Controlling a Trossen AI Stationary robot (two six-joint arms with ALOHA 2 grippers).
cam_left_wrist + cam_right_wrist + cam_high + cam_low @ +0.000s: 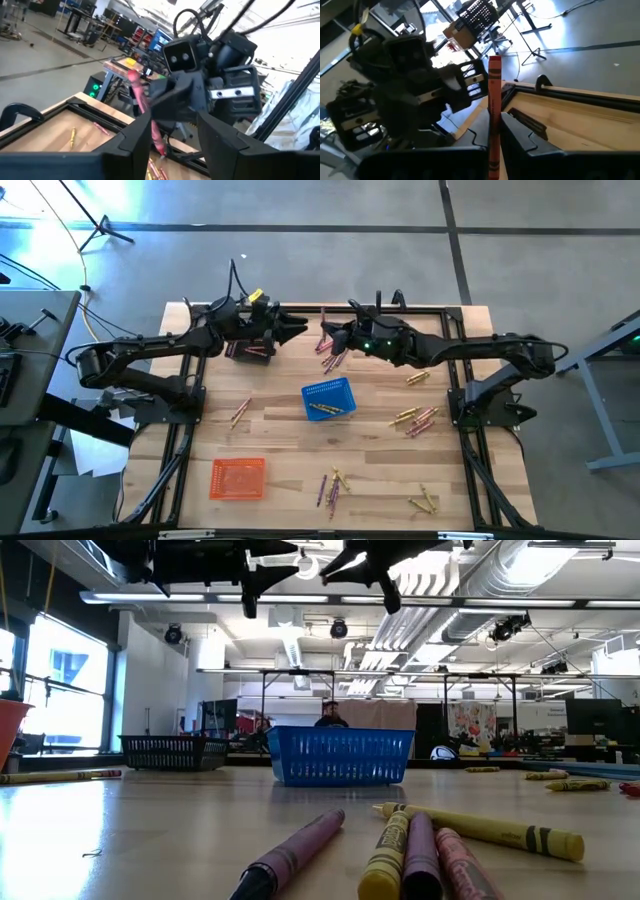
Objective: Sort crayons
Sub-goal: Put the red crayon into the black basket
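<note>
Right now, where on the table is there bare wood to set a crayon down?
Bare wood lies between the orange basket and the blue basket, and along the table's right front edge. It is crowded at the far rail, where the right gripper holds a red crayon facing the left gripper near the black basket.

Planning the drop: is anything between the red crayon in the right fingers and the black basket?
The left gripper hovers between the right gripper's red crayon and the black basket; otherwise nothing visible.

Right hand (494, 137) grips a red crayon (494, 107) (upright).
</note>
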